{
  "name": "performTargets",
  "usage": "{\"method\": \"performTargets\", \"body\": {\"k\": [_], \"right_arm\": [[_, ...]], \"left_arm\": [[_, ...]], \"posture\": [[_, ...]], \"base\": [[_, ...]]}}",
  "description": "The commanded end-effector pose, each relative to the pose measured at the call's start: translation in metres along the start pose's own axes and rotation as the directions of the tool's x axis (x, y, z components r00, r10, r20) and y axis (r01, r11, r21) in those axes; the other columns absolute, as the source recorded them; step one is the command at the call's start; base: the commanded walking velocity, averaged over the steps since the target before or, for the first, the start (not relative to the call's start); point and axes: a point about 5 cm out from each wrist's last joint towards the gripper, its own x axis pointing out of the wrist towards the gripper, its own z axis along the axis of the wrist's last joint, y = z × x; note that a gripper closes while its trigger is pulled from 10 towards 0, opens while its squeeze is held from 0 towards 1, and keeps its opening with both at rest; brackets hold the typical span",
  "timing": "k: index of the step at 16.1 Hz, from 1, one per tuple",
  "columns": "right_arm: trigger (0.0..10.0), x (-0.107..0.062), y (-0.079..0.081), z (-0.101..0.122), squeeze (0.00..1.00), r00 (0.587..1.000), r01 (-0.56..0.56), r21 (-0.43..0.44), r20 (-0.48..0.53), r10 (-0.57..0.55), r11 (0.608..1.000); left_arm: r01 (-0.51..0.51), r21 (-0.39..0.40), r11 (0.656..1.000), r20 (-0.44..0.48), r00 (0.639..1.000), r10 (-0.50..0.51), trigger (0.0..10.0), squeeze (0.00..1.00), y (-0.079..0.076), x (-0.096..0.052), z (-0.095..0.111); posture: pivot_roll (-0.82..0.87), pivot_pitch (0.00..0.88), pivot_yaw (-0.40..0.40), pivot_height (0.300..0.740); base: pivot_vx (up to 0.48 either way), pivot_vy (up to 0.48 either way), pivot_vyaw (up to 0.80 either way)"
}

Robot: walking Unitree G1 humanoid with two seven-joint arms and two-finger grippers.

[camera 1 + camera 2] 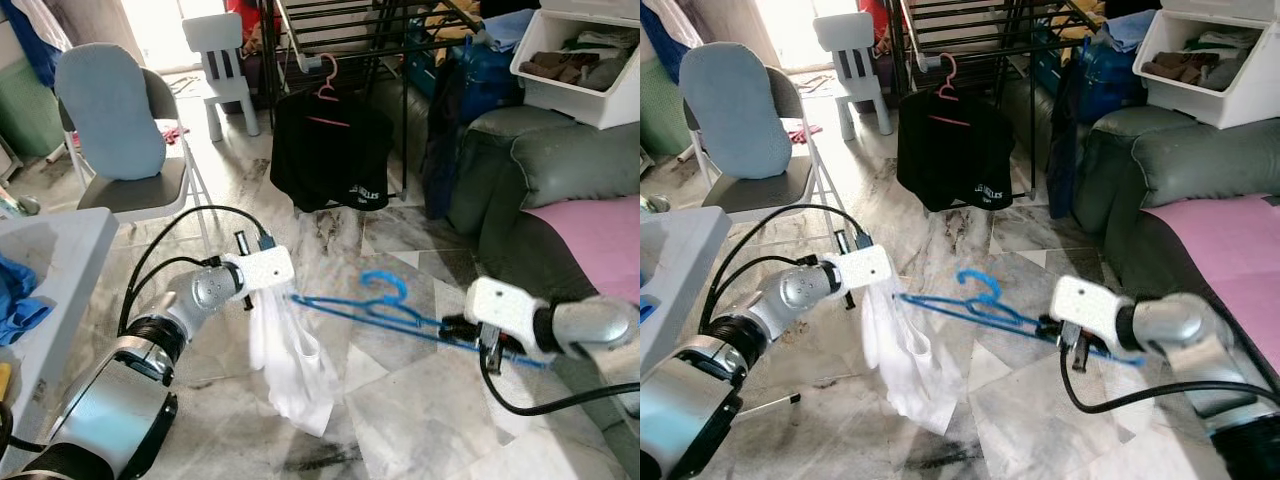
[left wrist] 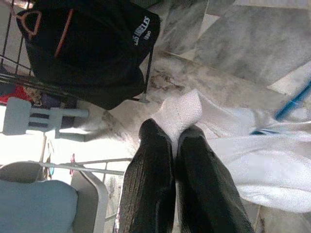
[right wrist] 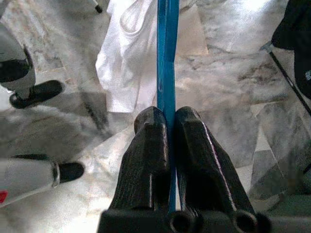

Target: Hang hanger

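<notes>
Grey-veined marble floor (image 1: pixel 420 400) — on it stand a folding chair (image 1: pixel 140 190), a white child's chair (image 1: pixel 225 70) and a drying rack (image 1: pixel 340 30).

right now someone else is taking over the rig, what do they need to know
Left gripper: shut on the white garment, which hangs from it, with one end of the blue hanger only just at the opening.
Right gripper: shut on the hanger's other end, holding it roughly level above the marble floor.
Drying rack stands ahead, already carrying a black shirt on a pink hanger.
Left: get the garment fully onto the hanger, then carry it over and hook it on the rack.
</notes>
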Motion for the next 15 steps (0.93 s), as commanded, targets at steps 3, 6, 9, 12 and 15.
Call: {"method": "performTargets", "body": {"k": [3, 6, 9, 12, 15], "right_arm": [[10.0, 0.005, -0.004, 0.002, 0.00, 0.999, 0.032, -0.021, 0.006, -0.032, 0.999], [10.0, 0.010, -0.011, 0.006, 0.00, 0.995, 0.090, -0.021, 0.040, -0.089, 0.996], [10.0, 0.022, -0.013, 0.013, 0.00, 0.990, 0.115, -0.012, 0.084, -0.114, 0.993], [10.0, 0.024, -0.011, 0.013, 0.00, 0.990, 0.103, -0.007, 0.094, -0.102, 0.995], [10.0, 0.005, -0.017, 0.004, 0.00, 0.993, 0.111, -0.038, 0.033, -0.110, 0.993]], "left_arm": [[-0.007, 0.014, 1.000, 0.015, 1.000, 0.006, 10.0, 0.00, 0.009, -0.001, 0.003], [0.005, -0.004, 1.000, 0.065, 0.998, -0.004, 10.0, 0.00, 0.010, -0.001, 0.010], [0.024, -0.009, 1.000, 0.144, 0.989, -0.023, 10.0, 0.00, 0.009, -0.001, 0.021], [-0.013, -0.045, 0.999, 0.171, 0.985, 0.021, 10.0, 0.00, 0.013, 0.000, 0.026], [-0.110, -0.090, 0.990, -0.009, 0.994, 0.109, 10.0, 0.00, 0.023, -0.002, 0.003]], "posture": [[-0.14, 0.000, 0.076, 0.740], [-0.13, 0.000, 0.074, 0.740], [-0.12, 0.000, 0.074, 0.740], [-0.12, 0.000, 0.077, 0.740], [-0.13, 0.000, 0.091, 0.740]], "base": [[0.000, 0.000, 0.00], [0.000, 0.000, 0.00], [0.000, 0.000, 0.00], [0.000, 0.000, 0.00], [0.000, 0.000, 0.00]]}}
